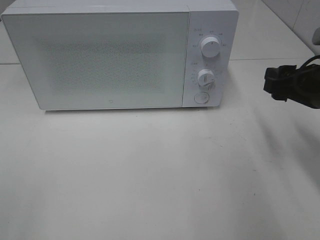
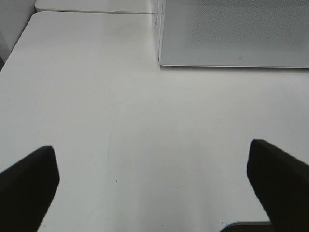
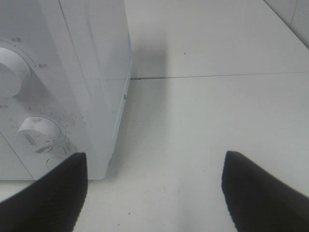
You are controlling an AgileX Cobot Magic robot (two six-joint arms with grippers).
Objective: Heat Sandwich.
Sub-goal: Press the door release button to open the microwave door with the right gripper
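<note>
The sandwich and its pink plate show in no view. A white microwave (image 1: 100, 55) stands at the back of the table with its door shut. It also shows in the left wrist view (image 2: 231, 34) and the right wrist view (image 3: 82, 72). My right gripper (image 1: 272, 82) is open and empty, hovering to the right of the microwave's control panel; in its wrist view (image 3: 155, 158) its fingers are spread wide. My left gripper (image 2: 150, 151) is open and empty over bare table in front of the microwave's left corner. It is out of the exterior view.
The control panel has an upper knob (image 1: 210, 47), a lower knob (image 1: 205, 77) and a round button (image 1: 201, 97). The white table (image 1: 160, 175) extends in front of the microwave. A tiled wall (image 1: 300, 15) rises at the back right.
</note>
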